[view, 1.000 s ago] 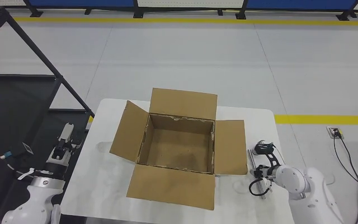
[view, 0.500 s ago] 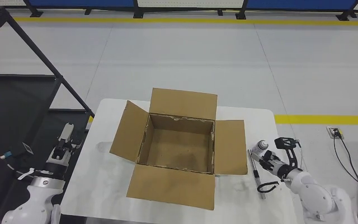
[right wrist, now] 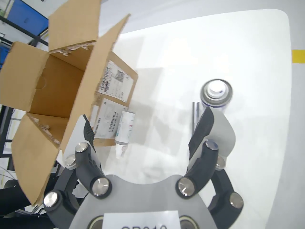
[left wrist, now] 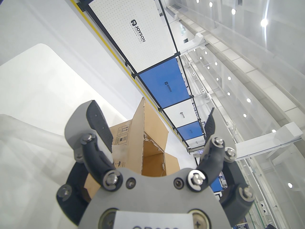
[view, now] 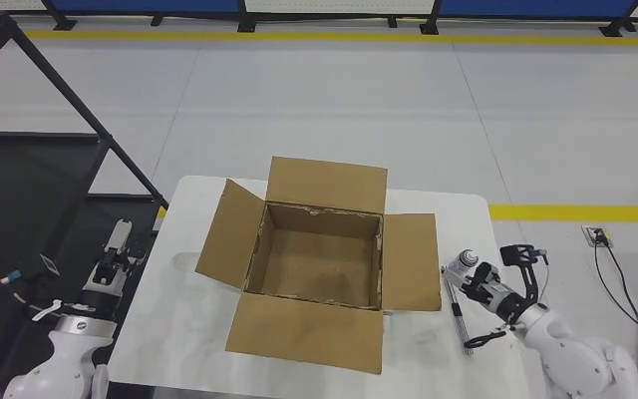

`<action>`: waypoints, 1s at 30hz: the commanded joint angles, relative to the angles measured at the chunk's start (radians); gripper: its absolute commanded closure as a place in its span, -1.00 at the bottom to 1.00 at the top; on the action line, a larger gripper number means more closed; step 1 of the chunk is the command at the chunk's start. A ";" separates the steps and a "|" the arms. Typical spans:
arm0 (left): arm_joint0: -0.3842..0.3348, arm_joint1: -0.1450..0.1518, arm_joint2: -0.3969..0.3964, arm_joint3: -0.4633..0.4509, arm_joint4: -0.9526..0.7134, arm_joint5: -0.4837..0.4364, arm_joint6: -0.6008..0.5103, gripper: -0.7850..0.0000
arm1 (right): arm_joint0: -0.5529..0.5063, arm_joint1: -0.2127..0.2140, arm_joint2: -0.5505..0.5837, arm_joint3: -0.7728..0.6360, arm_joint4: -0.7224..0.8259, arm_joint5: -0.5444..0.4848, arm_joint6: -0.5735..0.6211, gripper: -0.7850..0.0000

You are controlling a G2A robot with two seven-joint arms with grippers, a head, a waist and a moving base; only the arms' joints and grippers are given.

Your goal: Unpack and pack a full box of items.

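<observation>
Cardboard box [view: 321, 261] sits on the white table [view: 189, 329], flaps splayed, interior bare; unpacking looks done. Spray can [right wrist: 216, 93] stands upright right of it, and a small bottle [right wrist: 124, 129] lies against the box wall. Right gripper [right wrist: 147, 120] hangs near the can, spread wide and empty, likely placed for repacking. Left gripper [left wrist: 152, 117] is likewise wide and empty, off the table's left edge.

1. An industrial hall or robotics lab: wide pale floor [view: 329, 100] marked with yellow lines [view: 299, 36].
2. Blue and white partition panels [left wrist: 133, 32] fence it.
3. Rows of spotlights [left wrist: 263, 22] stud a high ceiling [left wrist: 238, 67].
</observation>
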 commanded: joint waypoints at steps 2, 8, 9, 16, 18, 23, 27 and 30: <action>0.011 0.000 -0.005 -0.005 -0.002 -0.010 -0.004 -1.00 | 0.037 0.007 0.005 0.038 0.123 -0.030 0.069 -1.00; 0.037 0.000 -0.016 -0.009 -0.018 -0.031 -0.004 -1.00 | 0.186 0.024 -0.019 0.228 0.379 -0.115 0.272 -1.00; 0.041 0.000 -0.018 -0.010 -0.020 -0.033 -0.004 -1.00 | 0.209 0.027 -0.021 0.263 0.401 -0.114 0.291 -1.00; 0.057 0.000 -0.028 -0.019 -0.033 -0.046 -0.009 -1.00 | 0.310 0.040 -0.072 0.388 0.462 -0.080 0.372 -1.00; 0.059 0.000 -0.030 -0.019 -0.034 -0.048 -0.012 -1.00 | 0.330 0.044 -0.083 0.412 0.475 -0.065 0.385 -0.87; 0.064 0.001 -0.036 -0.015 -0.040 -0.057 -0.019 -1.00 | 0.350 0.051 -0.111 0.433 0.484 -0.049 0.393 0.04; 0.066 0.002 -0.042 -0.008 -0.049 -0.065 -0.024 -1.00 | 0.347 0.057 -0.125 0.422 0.487 -0.032 0.385 0.22; 0.067 0.002 -0.044 -0.003 -0.054 -0.071 -0.027 -1.00 | 0.337 0.061 -0.131 0.401 0.485 -0.014 0.377 0.39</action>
